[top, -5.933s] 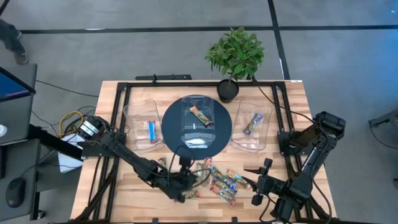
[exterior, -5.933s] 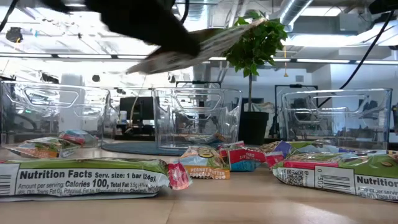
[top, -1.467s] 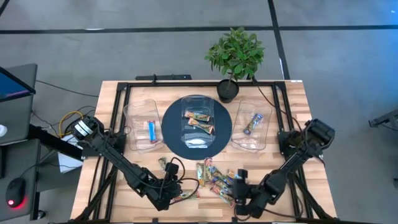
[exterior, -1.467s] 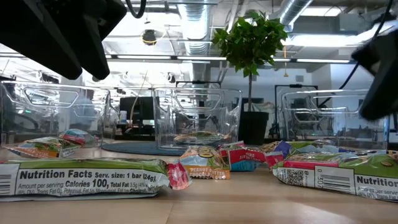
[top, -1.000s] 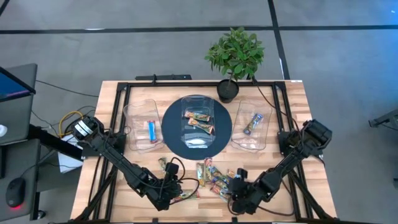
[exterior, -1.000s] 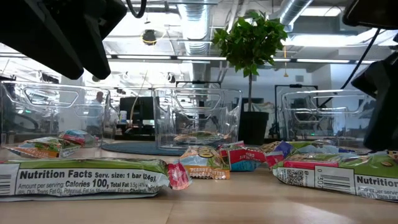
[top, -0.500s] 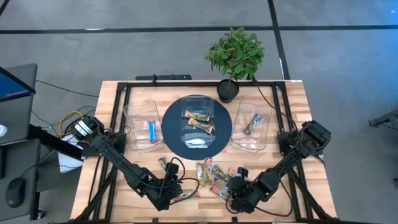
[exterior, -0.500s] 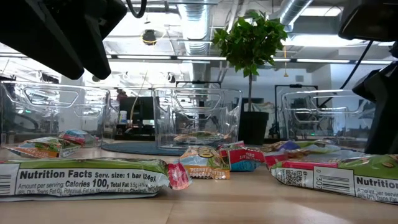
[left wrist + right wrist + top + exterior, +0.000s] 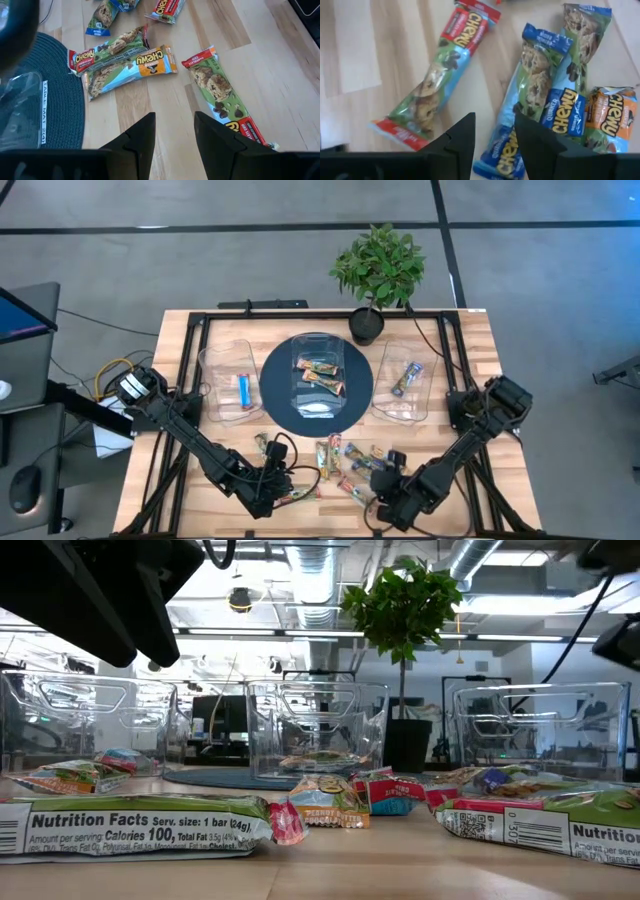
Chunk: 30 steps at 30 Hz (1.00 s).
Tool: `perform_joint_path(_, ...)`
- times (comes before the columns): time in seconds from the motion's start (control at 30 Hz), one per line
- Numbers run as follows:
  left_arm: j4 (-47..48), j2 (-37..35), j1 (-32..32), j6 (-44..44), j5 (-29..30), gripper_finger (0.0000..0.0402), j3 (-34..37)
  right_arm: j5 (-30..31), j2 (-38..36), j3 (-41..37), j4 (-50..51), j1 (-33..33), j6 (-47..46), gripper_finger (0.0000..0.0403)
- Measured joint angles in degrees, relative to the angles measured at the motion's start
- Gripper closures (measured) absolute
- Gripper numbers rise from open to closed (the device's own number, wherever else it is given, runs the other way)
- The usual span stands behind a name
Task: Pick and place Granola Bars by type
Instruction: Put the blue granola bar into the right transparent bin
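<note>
The wooden table (image 9: 470, 380) spreads out ahead of both my grippers, with a potted plant (image 9: 378, 270) at its far edge. A round dark mat (image 9: 275, 385) lies beyond my grippers, and on it stands the middle clear tub (image 9: 318, 375) holding two bars. A left tub (image 9: 228, 380) beside it holds a blue bar (image 9: 244, 388), and a right tub (image 9: 405, 385) holds one more bar (image 9: 407, 378).

My left gripper (image 9: 268, 492) hovers low near the table's near edge, fingers (image 9: 142, 137) parted and empty. Just ahead of it lies a red-and-green bar (image 9: 220, 95); farther on, beside the mat, lie an orange Chewy bar (image 9: 130, 70) and a red-ended Chewy bar (image 9: 107, 47), touching each other.

My right gripper (image 9: 385, 498) hangs over the loose Granola Bars (image 9: 350, 460), fingers (image 9: 460, 137) apart with nothing between them. Directly beneath it lie a red-ended Chewy bar (image 9: 442, 75) and a blue Chewy bar (image 9: 527, 100); another blue bar (image 9: 575, 65) and an orange bar (image 9: 610, 117) lie just to the side, overlapping.
</note>
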<state>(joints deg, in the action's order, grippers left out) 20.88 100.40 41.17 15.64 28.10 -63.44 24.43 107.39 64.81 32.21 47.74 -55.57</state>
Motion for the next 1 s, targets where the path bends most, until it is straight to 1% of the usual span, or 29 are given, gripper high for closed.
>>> perform_joint_path(0.2,0.0,0.0,0.0,0.0,0.0,0.0270,0.0,1.1,0.0,1.5,2.5,0.3,-0.8,0.0263)
perform_joint_path(0.37,0.0,0.0,0.0,0.0,0.0,0.0270,0.0,0.7,0.0,1.5,9.7,0.0,-8.0,0.0254)
perform_joint_path(0.7,0.0,0.0,0.0,0.0,0.5,0.0270,0.0,0.5,-0.2,1.5,7.3,0.2,-9.0,0.0227)
perform_joint_path(1.0,0.1,0.0,0.0,0.1,0.7,0.0270,0.0,-0.8,-0.2,0.8,6.1,-0.4,-9.7,0.0169)
